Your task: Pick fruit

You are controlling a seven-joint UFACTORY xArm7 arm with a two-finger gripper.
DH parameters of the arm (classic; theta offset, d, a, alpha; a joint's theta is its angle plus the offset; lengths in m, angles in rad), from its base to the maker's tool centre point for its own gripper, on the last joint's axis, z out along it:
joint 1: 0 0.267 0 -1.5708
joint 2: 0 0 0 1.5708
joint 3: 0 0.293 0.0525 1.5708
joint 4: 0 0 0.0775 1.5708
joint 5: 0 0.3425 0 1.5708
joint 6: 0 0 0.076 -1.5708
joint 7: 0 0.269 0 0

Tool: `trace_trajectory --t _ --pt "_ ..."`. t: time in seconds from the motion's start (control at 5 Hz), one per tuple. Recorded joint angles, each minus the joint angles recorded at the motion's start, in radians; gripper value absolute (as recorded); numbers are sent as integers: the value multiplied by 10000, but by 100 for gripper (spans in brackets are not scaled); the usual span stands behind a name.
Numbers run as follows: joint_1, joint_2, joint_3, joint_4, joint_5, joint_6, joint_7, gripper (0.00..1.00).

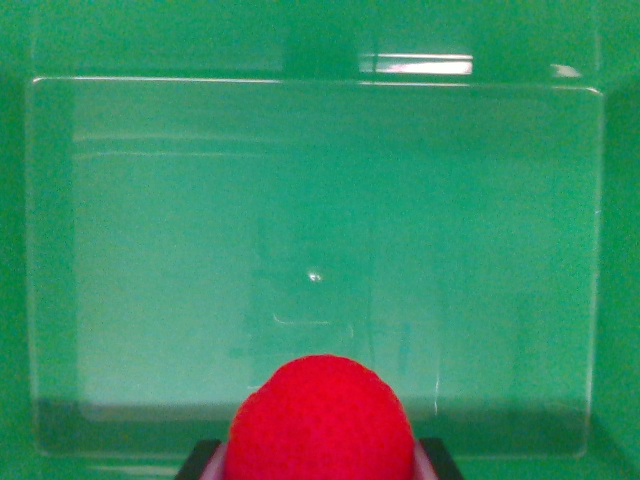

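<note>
A round red fruit [320, 420] with a finely dimpled skin fills the bottom middle of the wrist view. It sits between the two dark fingers of my gripper [320, 462]; only their corners [196, 462] show on either side of it. The gripper is shut on the fruit and holds it above a green plastic bin [600, 250]. The fruit hides the rest of the fingers.
The green rectangular bin takes up most of the view and has green walls around its floor. Its bottom shows only reflections and a small bright glint [314, 274]. The bin's walls run close to the picture's edges.
</note>
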Motion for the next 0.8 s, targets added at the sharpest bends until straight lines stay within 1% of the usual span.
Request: trace_trajectory --t 0.2,0.4,0.6,0.8 --pt "0 0 0 0 0 0 0 100" --pt "-4 -116 2 180 16 295 -17 100" --pt "-4 -116 2 180 16 295 -17 100" --pt "-8 -211 3 328 29 538 -32 100"
